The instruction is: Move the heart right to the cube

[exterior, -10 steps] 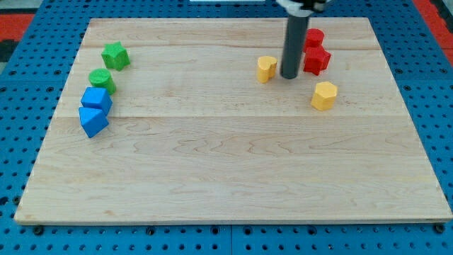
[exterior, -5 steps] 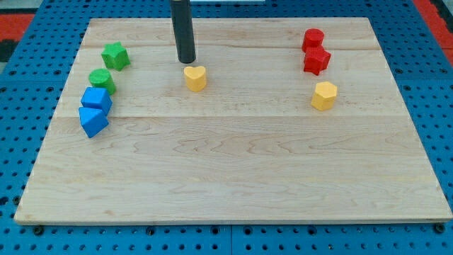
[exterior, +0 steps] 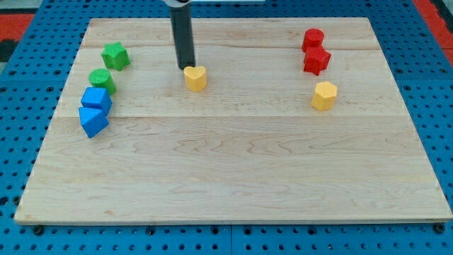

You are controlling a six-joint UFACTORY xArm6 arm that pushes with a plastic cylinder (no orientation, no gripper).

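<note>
A yellow heart (exterior: 195, 77) lies on the wooden board (exterior: 233, 156), left of the middle near the view's top. My tip (exterior: 186, 67) stands just above and slightly left of the heart, touching or almost touching its upper edge. A blue cube (exterior: 97, 98) sits at the far left, with a second blue block (exterior: 92, 121) right below it. The heart is well to the right of the cube.
A green star-like block (exterior: 115, 55) and a green round block (exterior: 102, 79) sit above the blue ones at the left. At the right are a red cylinder (exterior: 313, 38), a red star-like block (exterior: 316, 60) and a yellow hexagonal block (exterior: 324, 95).
The yellow heart has gone from the right of centre to left of centre, with the rod following. In the last half second my tip crept down closer to the heart.
</note>
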